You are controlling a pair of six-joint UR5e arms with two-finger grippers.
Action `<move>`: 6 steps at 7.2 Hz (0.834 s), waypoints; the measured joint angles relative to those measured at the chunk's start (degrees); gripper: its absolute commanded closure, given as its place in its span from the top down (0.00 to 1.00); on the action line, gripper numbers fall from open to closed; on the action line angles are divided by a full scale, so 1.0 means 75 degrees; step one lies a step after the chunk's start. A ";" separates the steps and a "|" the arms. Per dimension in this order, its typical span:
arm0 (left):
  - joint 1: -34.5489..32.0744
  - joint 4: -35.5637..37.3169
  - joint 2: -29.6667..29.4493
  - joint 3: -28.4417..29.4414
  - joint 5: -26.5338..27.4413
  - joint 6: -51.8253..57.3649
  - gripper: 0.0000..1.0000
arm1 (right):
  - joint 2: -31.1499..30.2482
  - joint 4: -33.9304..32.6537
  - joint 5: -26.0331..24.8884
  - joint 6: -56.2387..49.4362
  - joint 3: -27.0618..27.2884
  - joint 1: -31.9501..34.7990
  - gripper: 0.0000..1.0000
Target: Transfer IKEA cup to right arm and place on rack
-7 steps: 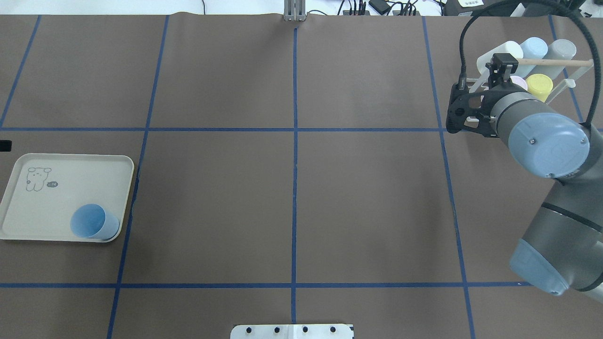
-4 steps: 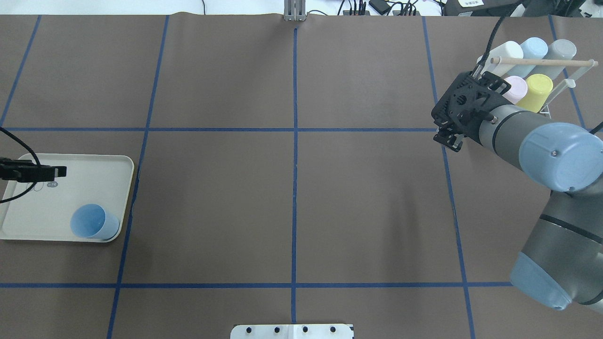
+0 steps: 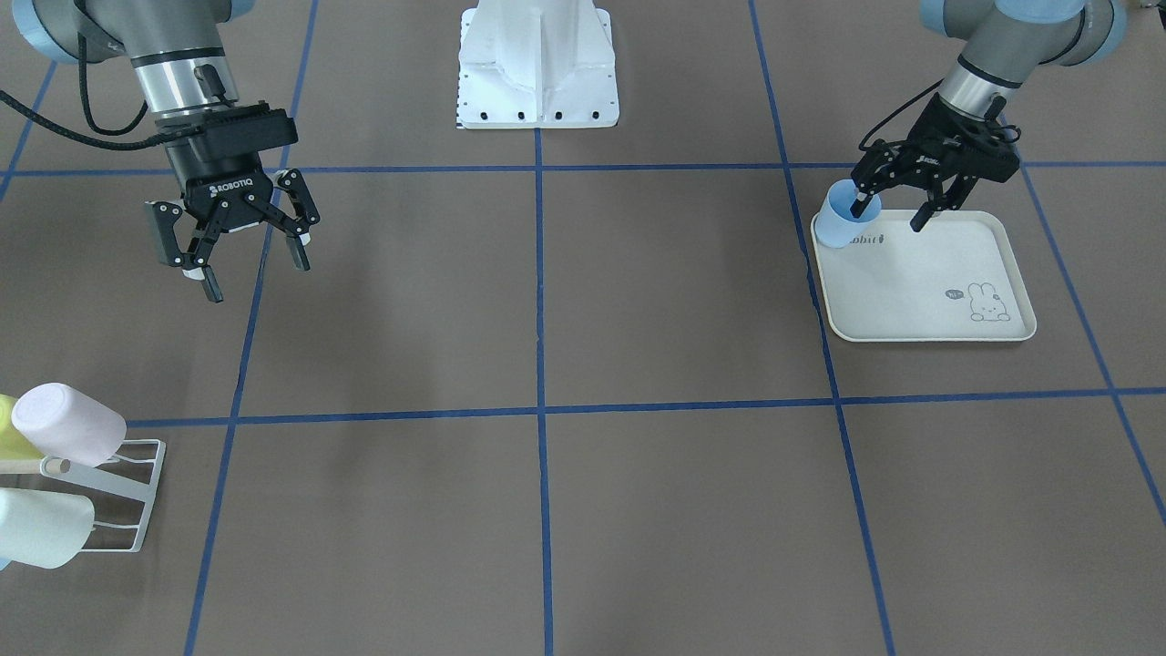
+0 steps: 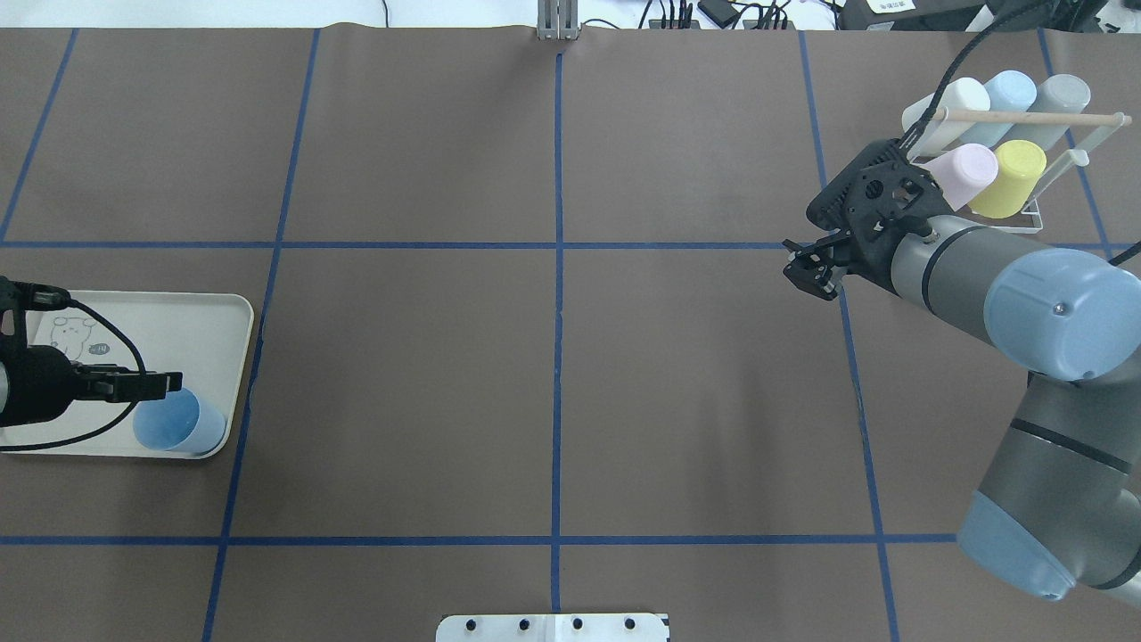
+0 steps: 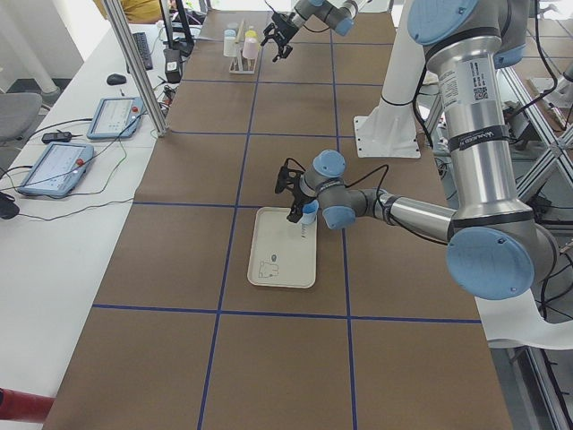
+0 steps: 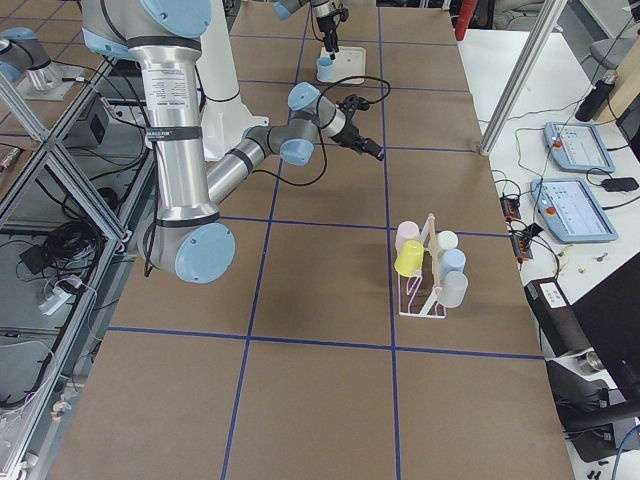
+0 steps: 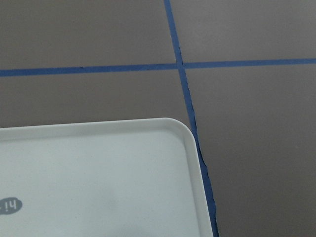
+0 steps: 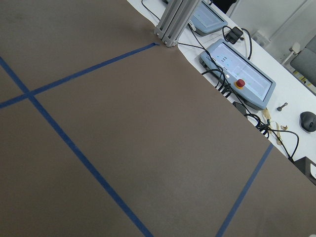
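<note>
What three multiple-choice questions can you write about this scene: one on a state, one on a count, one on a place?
1. In what state is the right gripper?
A. shut on a cup
B. open and empty
C. shut on nothing

2. How many cups sit on the rack?
A. three
B. four
C. five

3. Where is the blue cup?
A. on the tray
B. on the rack
C. in the right gripper

Answers:
1 B: in the front-facing view its fingers are spread wide with nothing between them.
2 C: the overhead view shows white, light blue, grey, pink and yellow ones.
3 A: it stands in a corner of the tray.
</note>
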 measured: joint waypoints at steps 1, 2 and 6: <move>0.0177 0.0006 0.0065 -0.0004 0.0145 -0.0012 0.44 | 0.0002 0.0012 0.0000 0.0014 -0.0008 -0.0009 1.00; 0.0275 0.0010 0.0129 -0.0010 0.0251 -0.0016 0.27 | 0.0006 0.0017 -0.0002 0.0019 -0.0017 -0.0021 1.00; 0.0331 0.0005 0.0273 -0.0223 0.0320 -0.0001 0.00 | 0.0028 0.0019 -0.0030 0.0032 -0.0047 -0.0099 1.00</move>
